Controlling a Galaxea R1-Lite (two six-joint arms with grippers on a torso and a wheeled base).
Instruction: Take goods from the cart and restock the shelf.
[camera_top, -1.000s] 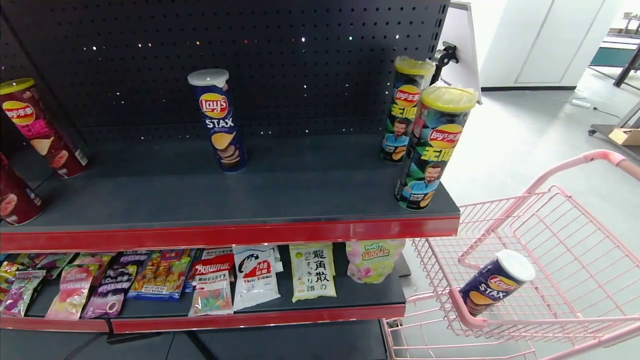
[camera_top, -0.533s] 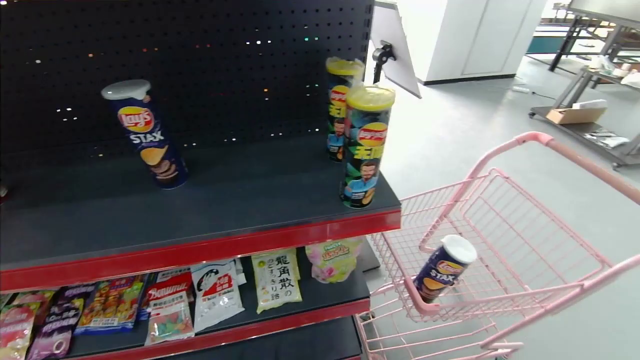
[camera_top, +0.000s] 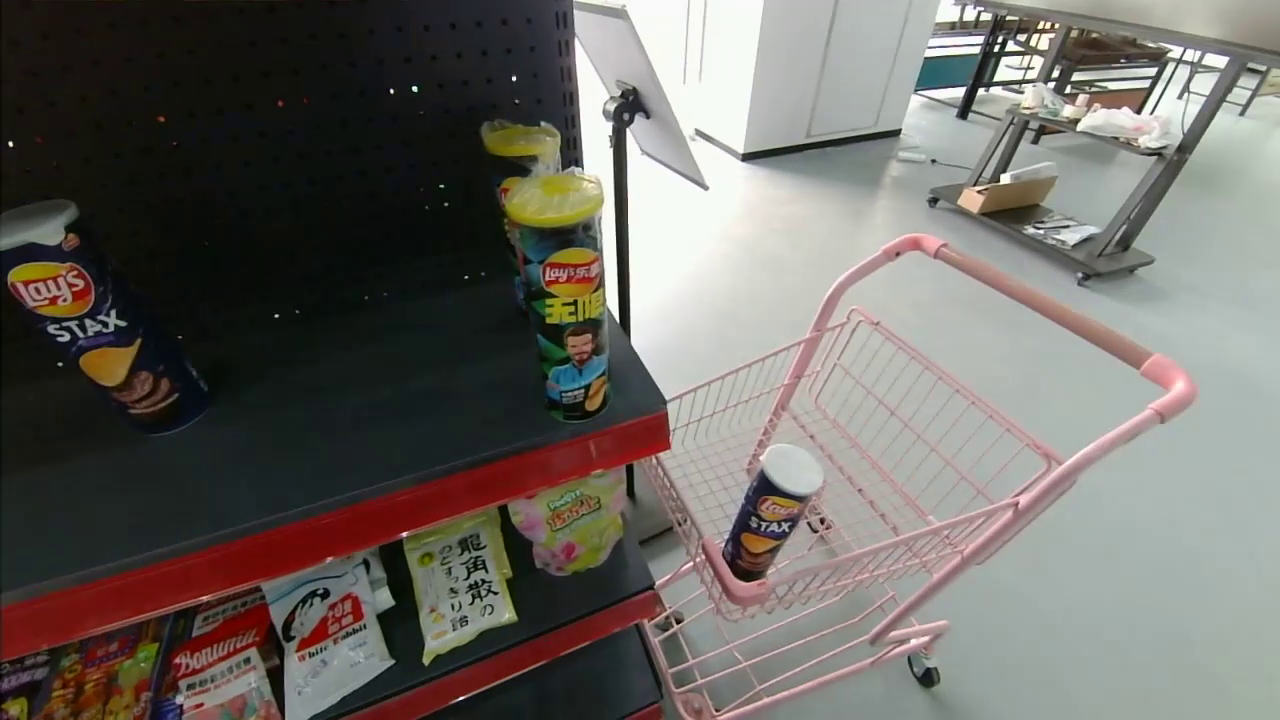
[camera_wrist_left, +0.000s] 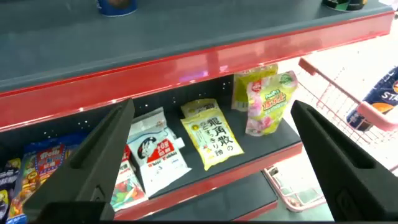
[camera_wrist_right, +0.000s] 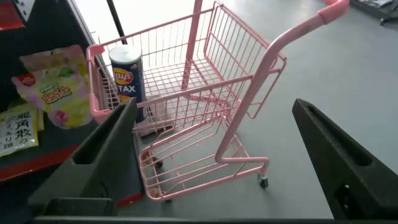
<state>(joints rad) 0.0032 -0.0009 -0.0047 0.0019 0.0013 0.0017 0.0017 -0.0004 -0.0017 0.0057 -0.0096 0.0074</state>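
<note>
On the grey floor of an open workroom, a pink wire shopping cart (camera_top: 1040, 310) is standing just beside the end of a black pegboard shelf with red front edges (camera_top: 400, 500), probably parked there to keep the carry short. The dark blue cylindrical chip can with a white lid (camera_top: 770, 510) is standing in the basket corner nearest the shelf, while a matching blue can on the upper board (camera_top: 90, 320) is likely marking the row to fill. The left pincer (camera_wrist_left: 212, 106) is facing the shelf and the right pincer (camera_wrist_right: 214, 102) is facing the cart from well apart; both are released and empty, seemingly readying for a grasp.
</note>
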